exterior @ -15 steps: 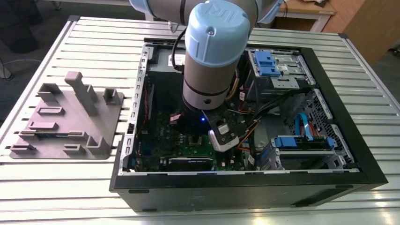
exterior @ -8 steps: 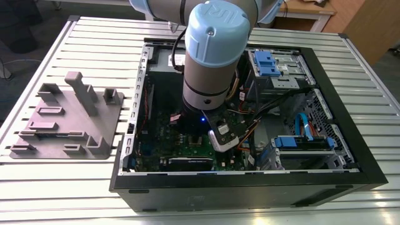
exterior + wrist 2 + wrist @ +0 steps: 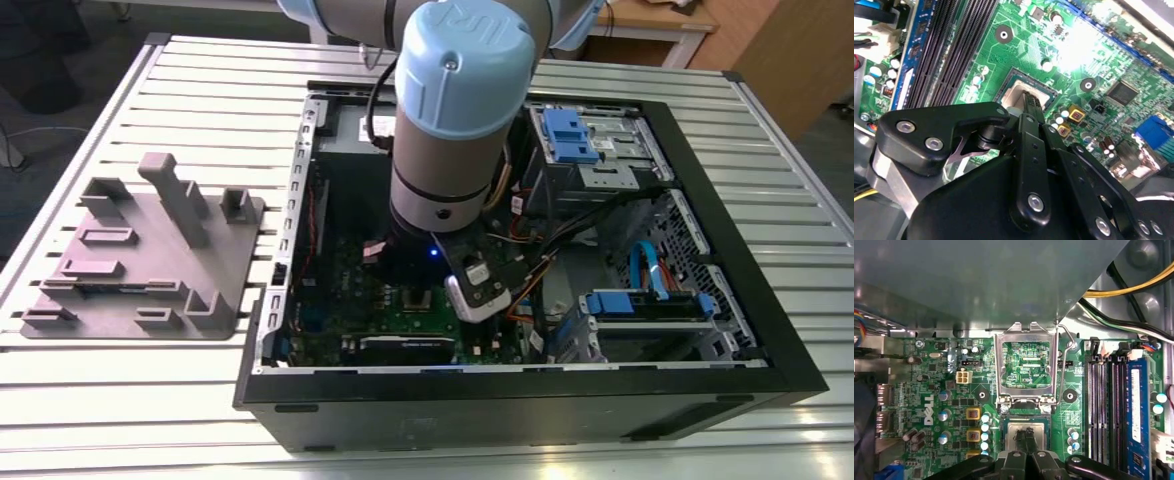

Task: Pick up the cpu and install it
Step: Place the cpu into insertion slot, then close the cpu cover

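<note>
From my station the biggest thing on screen is the slatted metal table (image 3: 200,80), and on it lies the open black computer case (image 3: 534,400), its inside facing up. In the exterior view the arm (image 3: 461,110) reaches straight down into the case, with its pale blue joint cap turned towards the camera. At the exterior view's left, on the table beside the case, I see a grey moulded fixture (image 3: 147,250) standing apart from everything else. Inside the case the green motherboard (image 3: 929,390) lies flat, and the dark memory slots (image 3: 1101,410) run alongside the socket. The gripper (image 3: 1025,434) hangs low over the board, directly above the socket. In both wrist views its two thin black fingers (image 3: 1031,102) read to me as pressed together, with no more than a hairline between them and nothing pinched. The metal socket frame (image 3: 999,370) stands swung upright and open just beside the socket, and I can see green board through its window. The cpu (image 3: 1041,431) lies flat inside the dark square socket, silvery top up, its edges square to the socket's. The fingertips sit over its middle; I cannot tell whether they touch it.
</note>
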Controlling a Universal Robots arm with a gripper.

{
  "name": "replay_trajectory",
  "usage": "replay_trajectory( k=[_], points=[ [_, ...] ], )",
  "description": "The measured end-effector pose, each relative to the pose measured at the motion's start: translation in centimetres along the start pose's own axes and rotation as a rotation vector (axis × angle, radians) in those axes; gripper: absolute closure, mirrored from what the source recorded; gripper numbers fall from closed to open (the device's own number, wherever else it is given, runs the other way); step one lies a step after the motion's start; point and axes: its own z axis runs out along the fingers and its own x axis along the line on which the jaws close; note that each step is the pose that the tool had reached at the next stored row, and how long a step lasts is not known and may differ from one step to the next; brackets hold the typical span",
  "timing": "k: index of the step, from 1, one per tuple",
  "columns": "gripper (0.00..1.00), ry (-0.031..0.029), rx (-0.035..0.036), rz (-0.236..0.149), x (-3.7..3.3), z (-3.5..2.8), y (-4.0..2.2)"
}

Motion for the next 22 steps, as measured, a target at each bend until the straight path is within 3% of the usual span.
replay_trajectory(
  k=[10, 19, 22],
  points=[
    [0.89, 0.0001, 0.0002, 0.0, 0.06, -2.33, 0.12],
    [0.89, 0.0, 0.0001, 0.0, 0.06, -2.4, 0.13],
    [0.89, 0.0, 0.0001, 0.0, 0.07, -2.94, 0.16]
  ],
)
